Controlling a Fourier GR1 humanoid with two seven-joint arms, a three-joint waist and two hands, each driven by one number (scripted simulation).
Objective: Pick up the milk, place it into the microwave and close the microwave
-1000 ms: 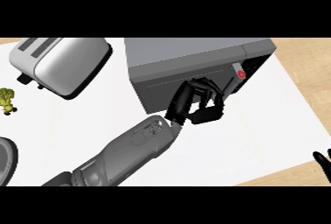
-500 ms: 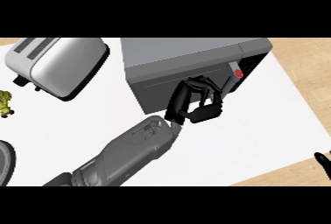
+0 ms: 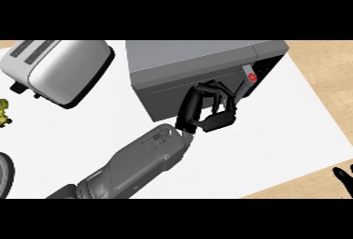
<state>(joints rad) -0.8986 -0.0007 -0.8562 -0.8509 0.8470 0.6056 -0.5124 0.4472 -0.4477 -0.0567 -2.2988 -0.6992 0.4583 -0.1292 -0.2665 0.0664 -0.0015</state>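
No milk shows anywhere in the head view. The grey microwave (image 3: 200, 56) stands at the top centre, its dark door (image 3: 162, 98) facing me and swung almost flat against its front. A grey handle with a red end (image 3: 251, 77) sits at the door's right. My left hand (image 3: 196, 109) rests against the door's right part, fingers loosely bent with nothing seen between them and the thumb. My right hand (image 3: 342, 177) rests at the lower right edge, only its fingertips showing.
A silver toaster (image 3: 59, 67) stands at the upper left. A small green item (image 3: 4, 114) lies at the left edge, and a dark round rim (image 3: 4, 175) shows below it. The white counter top (image 3: 276, 140) ends in wood at the right.
Almost nothing differs: my left hand stays on the microwave door, and everything in view has shifted only slightly.
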